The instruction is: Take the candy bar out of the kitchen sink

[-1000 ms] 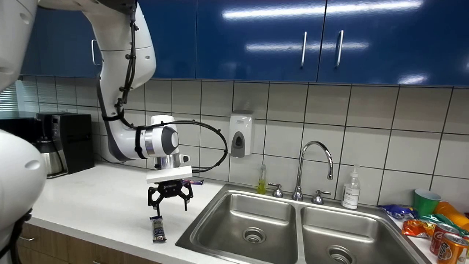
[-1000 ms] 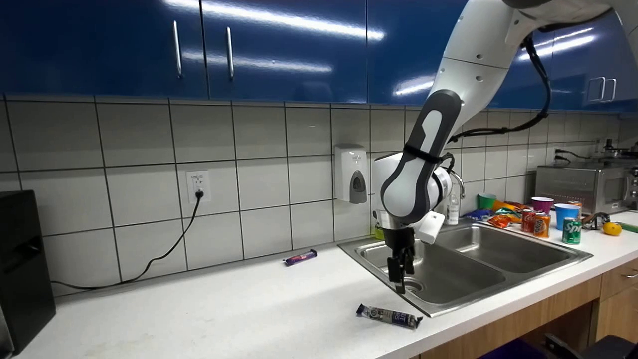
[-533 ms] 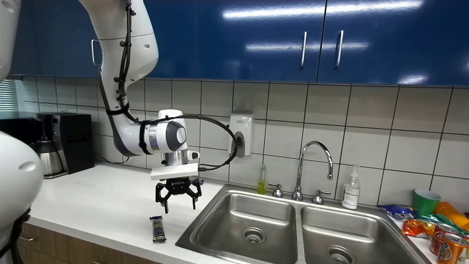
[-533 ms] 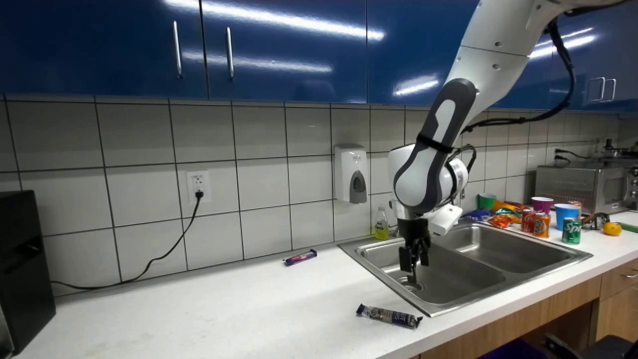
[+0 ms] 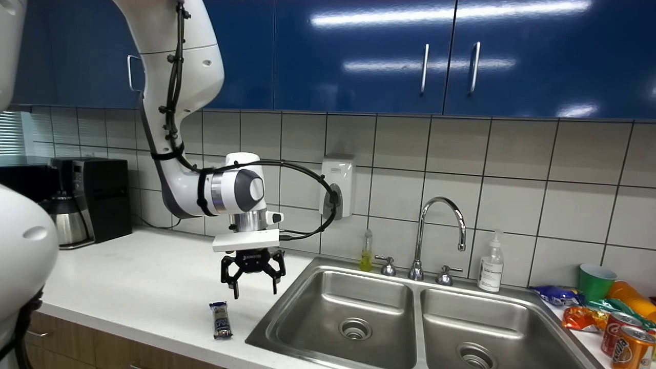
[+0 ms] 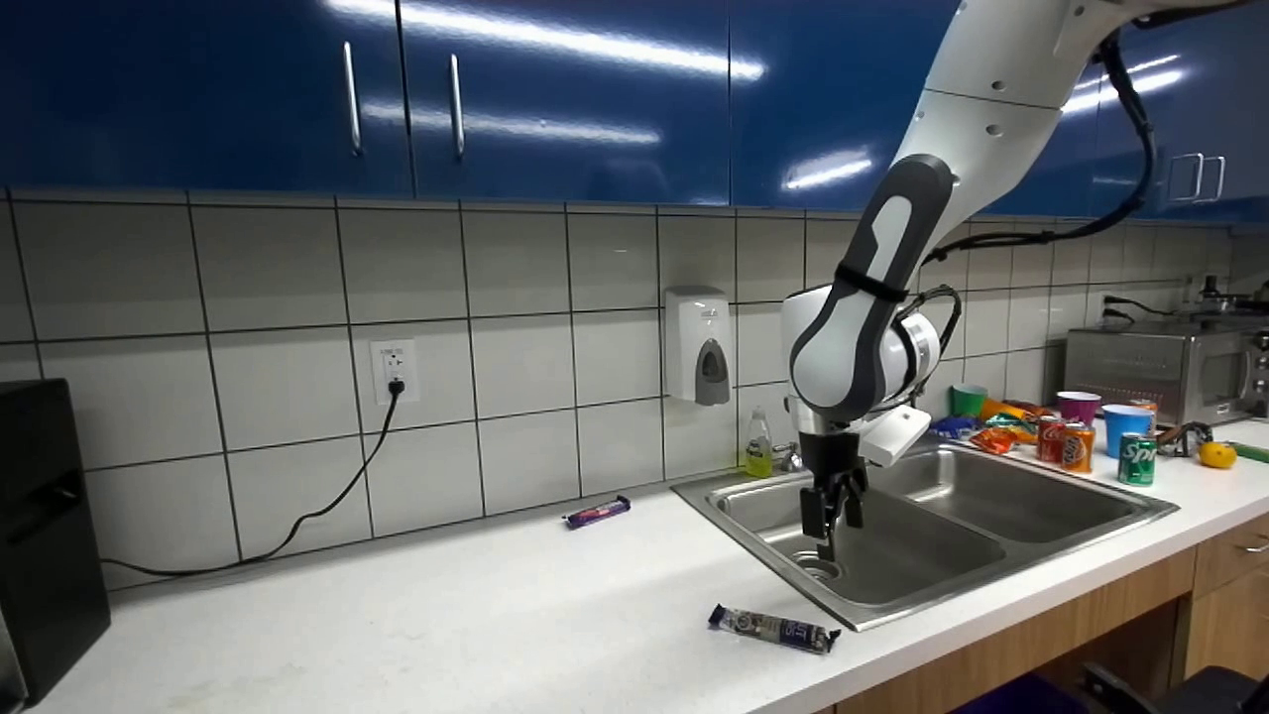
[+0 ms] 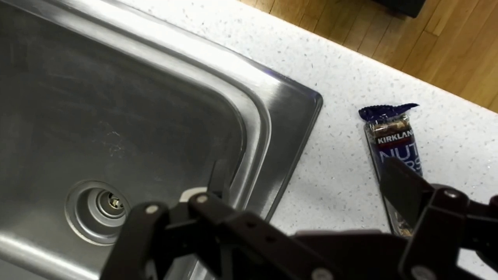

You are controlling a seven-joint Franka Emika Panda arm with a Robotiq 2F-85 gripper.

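The candy bar, a dark blue wrapped nut bar, lies flat on the white counter beside the near corner of the sink, in both exterior views (image 5: 221,321) (image 6: 775,629). In the wrist view the bar (image 7: 396,136) is at the right, its lower part covered by a finger. The stainless double-basin kitchen sink (image 5: 417,328) is right of the bar; a basin and drain also show in the wrist view (image 7: 148,116). My gripper (image 5: 255,295) is open and empty, in the air above the counter near the sink's left edge, apart from the bar. It also shows in an exterior view (image 6: 839,540).
A small purple item (image 6: 598,512) lies by the wall. The curved tap (image 5: 419,241), a green soap bottle (image 5: 366,256) and a pump bottle (image 5: 491,269) stand behind the sink. Cans (image 5: 633,348), wrappers and cups stand right of it. A coffee machine (image 5: 102,200) stands left.
My gripper has moved away from the bar, to the right and slightly up in both exterior views, most of it in the first half second. It stays open. The bar has not moved.
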